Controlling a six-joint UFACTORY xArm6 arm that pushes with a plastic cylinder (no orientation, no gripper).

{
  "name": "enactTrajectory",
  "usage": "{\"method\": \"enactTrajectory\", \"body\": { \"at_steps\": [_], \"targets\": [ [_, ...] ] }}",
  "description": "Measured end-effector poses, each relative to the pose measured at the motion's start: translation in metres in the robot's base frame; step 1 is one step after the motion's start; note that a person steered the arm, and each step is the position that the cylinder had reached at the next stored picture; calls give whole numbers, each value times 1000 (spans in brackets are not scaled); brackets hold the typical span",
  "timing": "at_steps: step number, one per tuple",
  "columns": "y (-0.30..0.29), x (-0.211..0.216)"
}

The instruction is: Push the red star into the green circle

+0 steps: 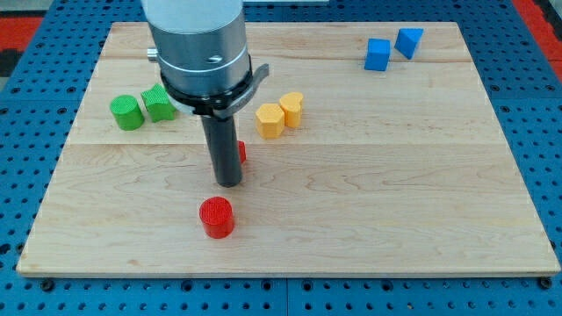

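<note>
The red star is mostly hidden behind my rod; only a sliver shows at the rod's right edge. My tip rests on the board just in front of the star, touching or nearly touching it. The green circle stands near the view's left, well to the upper left of my tip. A green star-like block sits right beside the circle on its right.
A red cylinder stands just below my tip. A yellow hexagon and a second yellow block sit to the right of the rod. Two blue blocks lie at the top right. The wooden board ends in a blue pegboard surround.
</note>
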State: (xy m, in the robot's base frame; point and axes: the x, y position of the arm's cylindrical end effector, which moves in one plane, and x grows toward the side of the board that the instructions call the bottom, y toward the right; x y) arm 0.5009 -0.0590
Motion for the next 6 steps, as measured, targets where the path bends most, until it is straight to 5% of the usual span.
{"method": "enactTrajectory", "body": {
  "at_steps": [2, 6],
  "targets": [
    [76, 1],
    [-28, -74]
  ]
}}
